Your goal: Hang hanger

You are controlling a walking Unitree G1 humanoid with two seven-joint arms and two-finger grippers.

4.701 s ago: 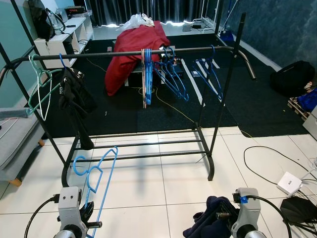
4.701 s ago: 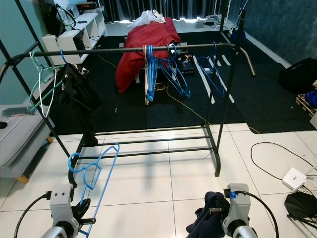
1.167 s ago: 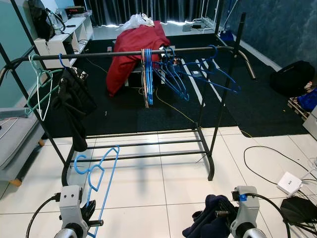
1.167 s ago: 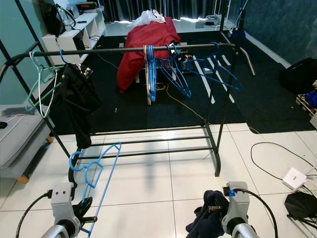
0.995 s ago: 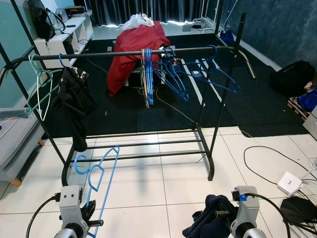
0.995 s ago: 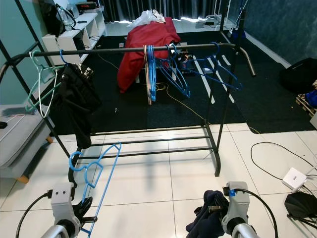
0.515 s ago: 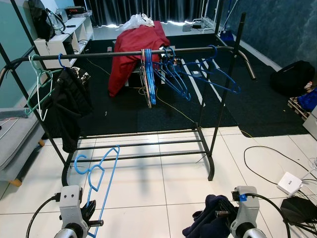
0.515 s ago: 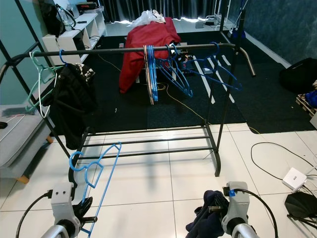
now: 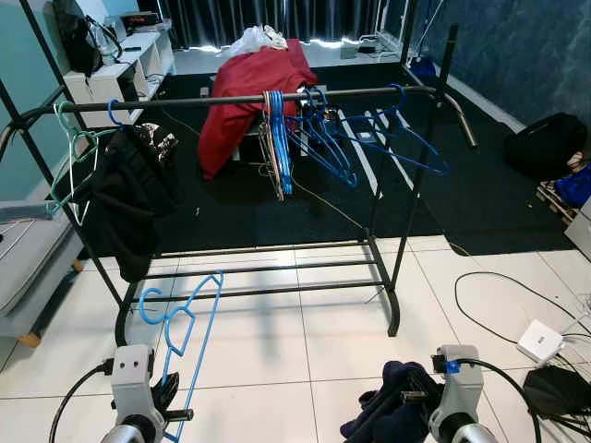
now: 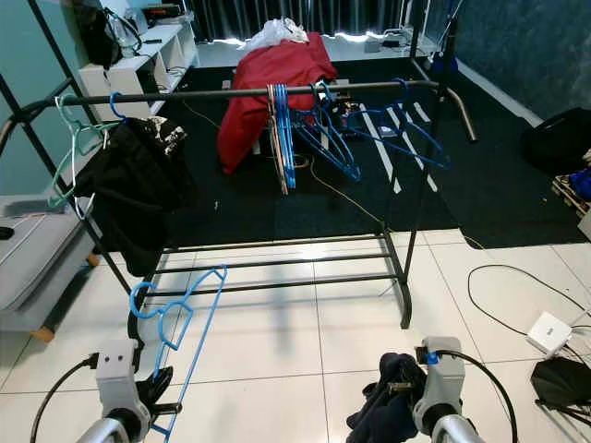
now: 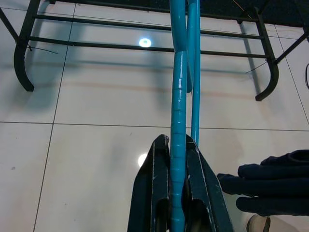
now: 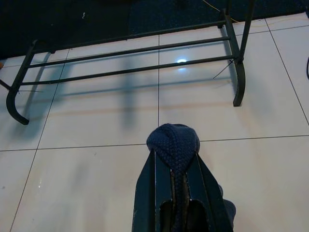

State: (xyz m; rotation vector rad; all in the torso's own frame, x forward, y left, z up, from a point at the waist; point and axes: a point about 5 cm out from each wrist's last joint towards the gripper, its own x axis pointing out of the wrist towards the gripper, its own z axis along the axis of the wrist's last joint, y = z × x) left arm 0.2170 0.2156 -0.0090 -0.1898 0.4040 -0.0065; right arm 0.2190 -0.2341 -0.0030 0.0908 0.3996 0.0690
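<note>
On your far left, a green hanger [image 9: 69, 157] hangs at the left end of the black clothes rack [image 9: 231, 95]. Just beside it a black garment [image 9: 129, 198] hangs on a blue hanger from the same rail. Below, near the bottom edge, your left gripper [image 11: 177, 159] holds the blue hanger [image 9: 180, 318] by its lower part. The jaws are closed tight on the blue plastic bar, as the left wrist view shows. This hanger is turned on its side, its hook pointing left, in front of the lower bars of the rack and not touching them. It is not yet on the rail.

In the middle of the rail a tight bundle of hangers [image 9: 274, 138] hangs together, some blue and some light-coloured. To the right of it several more blue hangers [image 9: 369, 138] hang spread out and tilted. Behind the rack a red cloth [image 9: 254, 88] lies over something on the dark carpet.

At the lower right, your right gripper [image 12: 175, 159] holds a dark blue knitted garment [image 12: 173, 142]. The jaws are narrow, pressed on a fold of the knit, and the rest of it hangs down under the gripper. On the white tile floor [image 9: 305, 341] to the far right lie a white box [image 9: 539, 341] with cables and a black bag [image 9: 545, 143] on the carpet.
</note>
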